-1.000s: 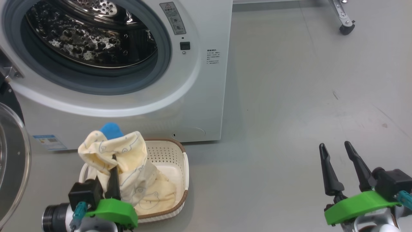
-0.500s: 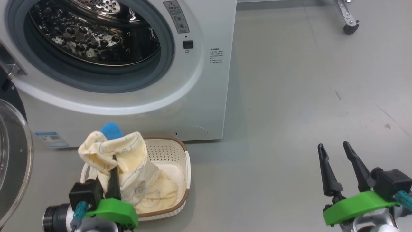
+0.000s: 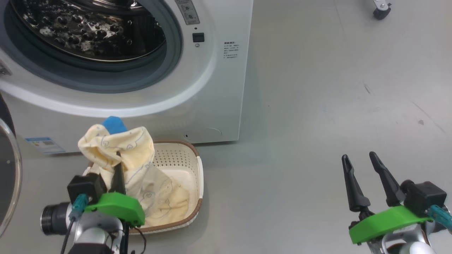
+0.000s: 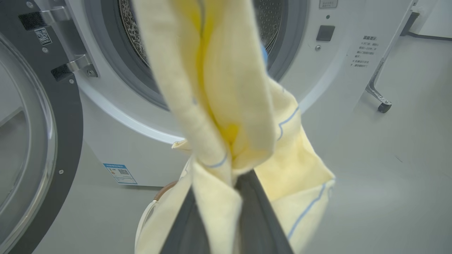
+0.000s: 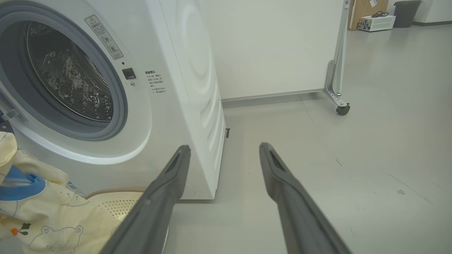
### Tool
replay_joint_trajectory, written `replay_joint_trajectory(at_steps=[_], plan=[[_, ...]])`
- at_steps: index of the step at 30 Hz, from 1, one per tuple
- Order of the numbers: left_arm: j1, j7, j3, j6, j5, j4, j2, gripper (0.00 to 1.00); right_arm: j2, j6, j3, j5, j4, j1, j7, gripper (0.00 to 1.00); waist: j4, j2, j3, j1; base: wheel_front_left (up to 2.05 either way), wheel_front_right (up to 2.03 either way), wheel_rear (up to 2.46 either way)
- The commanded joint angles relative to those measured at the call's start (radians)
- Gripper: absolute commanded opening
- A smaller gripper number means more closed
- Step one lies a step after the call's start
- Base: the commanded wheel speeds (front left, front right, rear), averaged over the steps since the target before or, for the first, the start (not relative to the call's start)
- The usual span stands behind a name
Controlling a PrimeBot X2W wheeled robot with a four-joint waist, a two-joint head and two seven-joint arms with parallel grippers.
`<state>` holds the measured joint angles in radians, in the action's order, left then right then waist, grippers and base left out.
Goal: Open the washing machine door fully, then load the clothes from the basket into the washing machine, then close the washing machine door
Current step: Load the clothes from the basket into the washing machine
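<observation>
The white washing machine (image 3: 215,88) stands open, its steel drum (image 3: 88,28) bare. Its black-ringed washing machine door (image 4: 39,141) hangs swung out at the left. Below the opening sits the cream basket (image 3: 183,165) with brown rim. My left gripper (image 3: 117,157) is shut on the pale yellow clothes (image 3: 120,148), lifted in a bunch above the basket with blue trim (image 3: 113,124) on top; the lower fabric still trails into the basket. In the left wrist view the clothes (image 4: 226,106) hang pinched between the dark fingers (image 4: 257,218). My right gripper (image 3: 358,160) stands open over bare floor at the lower right.
A caster wheel (image 3: 380,12) of a wheeled frame stands at the far right; its leg and a white wall panel (image 5: 275,49) rise behind the machine. A blue label sticker (image 3: 44,144) marks the machine's lower front corner. Grey floor spreads to the right of the machine.
The head camera has shifted, so the whole scene sits slightly upper-left in view. Left gripper keeps its hold on the lifted clothes; right gripper stays open.
</observation>
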<state>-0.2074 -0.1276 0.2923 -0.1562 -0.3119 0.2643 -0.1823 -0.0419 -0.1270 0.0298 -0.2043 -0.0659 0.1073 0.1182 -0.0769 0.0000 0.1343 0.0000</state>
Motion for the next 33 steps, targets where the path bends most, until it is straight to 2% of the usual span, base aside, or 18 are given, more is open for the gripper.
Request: replay_joint_trajectory(at_steps=[1, 20, 33], plan=[[-0.077, 0.009, -0.049, 0.007, -0.01, -0.014, -0.031, 0.0, -0.008, -0.004, 0.024, -0.01, -0.035, -0.057, 0.005, 1.0, -0.017, 0.0, 0.026, 0.0, 0.0, 0.0, 0.0], [-0.532, 0.238, -0.12, 0.128, -0.129, 0.297, -0.132, 0.0, -0.008, -0.004, 0.075, -0.063, 0.028, -0.176, 0.082, 1.0, -0.137, 0.0, 0.256, 0.0, 0.0, 0.0, 0.0], [-0.916, 0.41, -0.135, 0.173, -0.118, 0.408, -0.297, 0.0, -0.008, -0.004, 0.134, -0.119, 0.088, -0.272, 0.133, 1.0, -0.247, 0.0, 0.449, 0.0, 0.0, 0.0, 0.0]])
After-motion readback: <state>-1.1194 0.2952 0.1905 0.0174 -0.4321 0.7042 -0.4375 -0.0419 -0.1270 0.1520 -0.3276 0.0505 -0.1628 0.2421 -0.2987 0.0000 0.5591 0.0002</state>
